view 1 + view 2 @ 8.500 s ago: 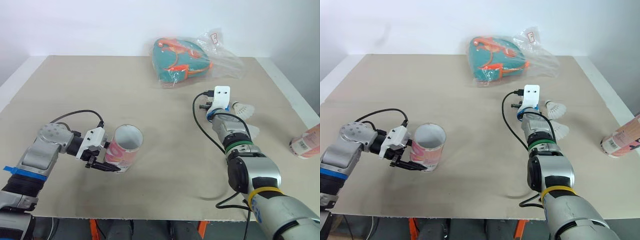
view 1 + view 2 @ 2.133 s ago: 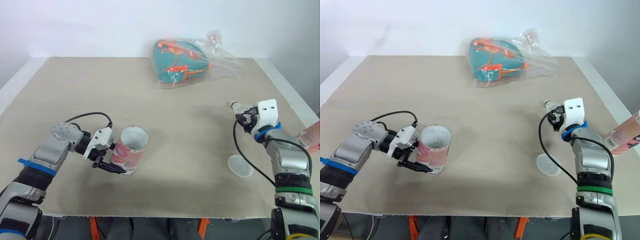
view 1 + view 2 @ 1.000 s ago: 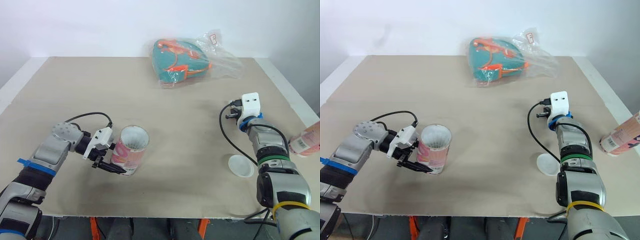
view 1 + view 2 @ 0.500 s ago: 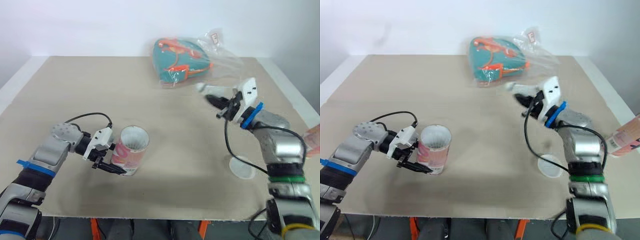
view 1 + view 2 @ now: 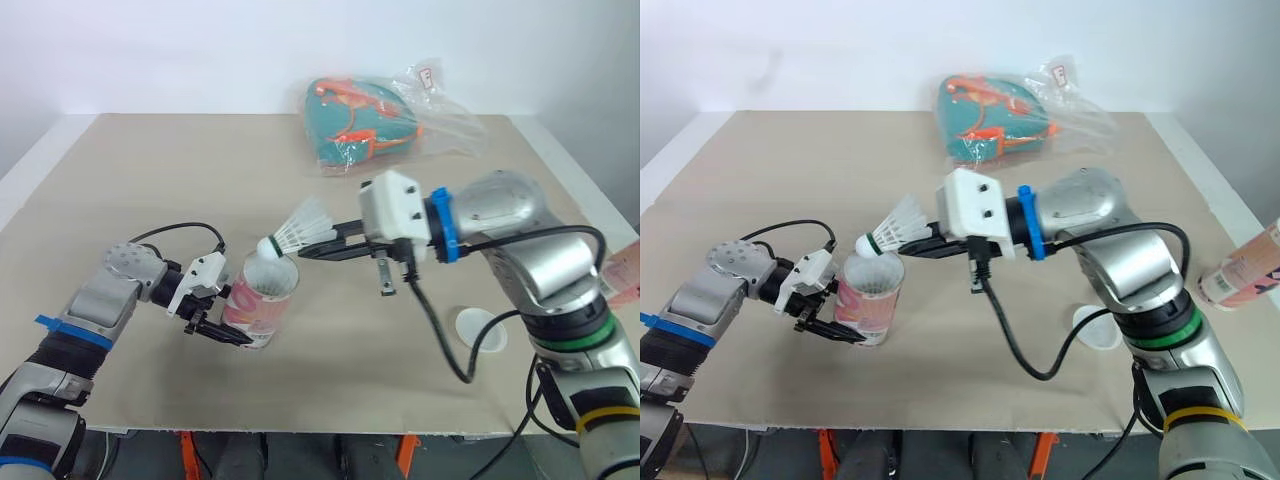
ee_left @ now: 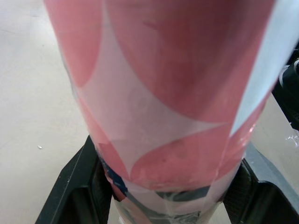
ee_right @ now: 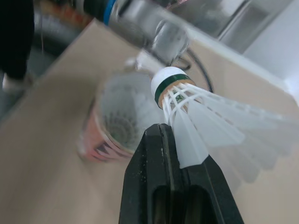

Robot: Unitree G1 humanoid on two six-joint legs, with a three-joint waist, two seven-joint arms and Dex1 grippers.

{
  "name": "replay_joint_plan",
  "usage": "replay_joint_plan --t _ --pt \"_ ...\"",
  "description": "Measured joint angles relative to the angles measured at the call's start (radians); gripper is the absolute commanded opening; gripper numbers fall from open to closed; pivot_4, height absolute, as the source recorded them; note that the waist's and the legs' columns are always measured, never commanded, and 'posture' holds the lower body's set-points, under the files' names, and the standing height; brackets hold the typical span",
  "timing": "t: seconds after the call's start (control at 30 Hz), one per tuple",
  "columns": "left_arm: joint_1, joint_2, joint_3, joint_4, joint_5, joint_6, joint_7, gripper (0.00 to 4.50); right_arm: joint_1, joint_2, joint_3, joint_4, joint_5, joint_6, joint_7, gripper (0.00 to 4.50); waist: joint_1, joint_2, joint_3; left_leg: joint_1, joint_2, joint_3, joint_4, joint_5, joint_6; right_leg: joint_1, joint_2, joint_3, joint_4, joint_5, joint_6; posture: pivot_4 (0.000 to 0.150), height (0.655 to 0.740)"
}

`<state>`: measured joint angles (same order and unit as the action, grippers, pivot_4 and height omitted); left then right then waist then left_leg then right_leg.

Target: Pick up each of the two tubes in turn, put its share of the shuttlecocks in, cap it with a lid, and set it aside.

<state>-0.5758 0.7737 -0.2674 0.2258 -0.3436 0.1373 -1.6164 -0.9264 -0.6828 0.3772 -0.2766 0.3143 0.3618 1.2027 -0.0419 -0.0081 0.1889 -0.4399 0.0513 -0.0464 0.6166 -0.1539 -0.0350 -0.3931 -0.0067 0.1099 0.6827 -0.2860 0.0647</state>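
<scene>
The tube (image 5: 262, 305) stands upright on the table (image 5: 150, 180) with its mouth open, and from the head view I see the left gripper (image 5: 222, 333) clenched on its lower wall, one black finger on each side. The right gripper (image 5: 318, 250) reaches across towards it, its jaws pinched shut on the feather skirt of a shuttlecock (image 5: 295, 230). The cork leads out ahead of those fingertips and hangs just over the tube's rim, tilted rather than pointing straight down. A loose lid (image 5: 480, 331) lies flat on the table well behind the right gripper, beside its forearm. The second tube (image 5: 1243, 280) lies on its side further off at the table edge, and a bagged bundle (image 5: 370, 125) sits at the far side, well apart from both jaws. In the left wrist view the pink and white wall of the tube fills the gap between the two fingers (image 6: 70, 186), which press against it low down. In the right wrist view the feathers are trapped between the closed fingers, the green-banded cork is just past their tips, and the tube's mouth lies beyond and below it. Something pale sits inside, though I cannot say what. I judge this to be the filling step for the first tube. The next move calls for bringing the cork squarely over the opening, tipping it downward and easing the jaws apart so the shuttlecock drops in without catching the rim. Capping with the lid looks not yet begun.
</scene>
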Motion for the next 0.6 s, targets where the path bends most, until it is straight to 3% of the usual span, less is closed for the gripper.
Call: replay_joint_plan --t 0.27,0.4,0.53,0.6 --pt "0.01 0.0 0.013 -0.003 0.004 0.013 0.0 2.63 -0.057 0.004 0.05 0.071 -0.114 -0.133 0.105 0.04 -0.004 0.0 0.0 0.001 0.0 0.0 0.0 0.0 0.0 0.001 0.0 -0.001 0.0 0.0 -0.001 0.15 0.74" --pt "0.017 0.001 0.021 -0.011 0.007 0.017 0.0 2.63 -0.089 0.028 0.05 0.086 -0.08 -0.07 0.151 1.53 -0.005 0.0 0.0 0.001 0.001 0.0 0.0 0.0 0.0 0.0 0.0 -0.001 0.001 0.001 -0.001 0.15 0.74" --pt "0.017 0.001 0.021 -0.016 0.008 0.017 0.0 2.63 -0.134 0.056 0.016 0.041 0.056 0.097 0.189 3.54 -0.004 0.0 0.0 0.0 0.001 -0.001 -0.001 0.0 0.0 0.0 0.0 -0.001 0.001 0.001 -0.003 0.15 0.74" --pt "0.017 0.001 0.021 -0.016 0.008 0.017 0.0 2.63 -0.146 0.055 0.004 0.034 0.073 0.12 0.19 3.54 -0.004 0.0 0.0 0.001 0.001 -0.001 -0.001 0.0 0.0 0.0 0.0 -0.001 0.001 0.001 -0.003 0.15 0.74"
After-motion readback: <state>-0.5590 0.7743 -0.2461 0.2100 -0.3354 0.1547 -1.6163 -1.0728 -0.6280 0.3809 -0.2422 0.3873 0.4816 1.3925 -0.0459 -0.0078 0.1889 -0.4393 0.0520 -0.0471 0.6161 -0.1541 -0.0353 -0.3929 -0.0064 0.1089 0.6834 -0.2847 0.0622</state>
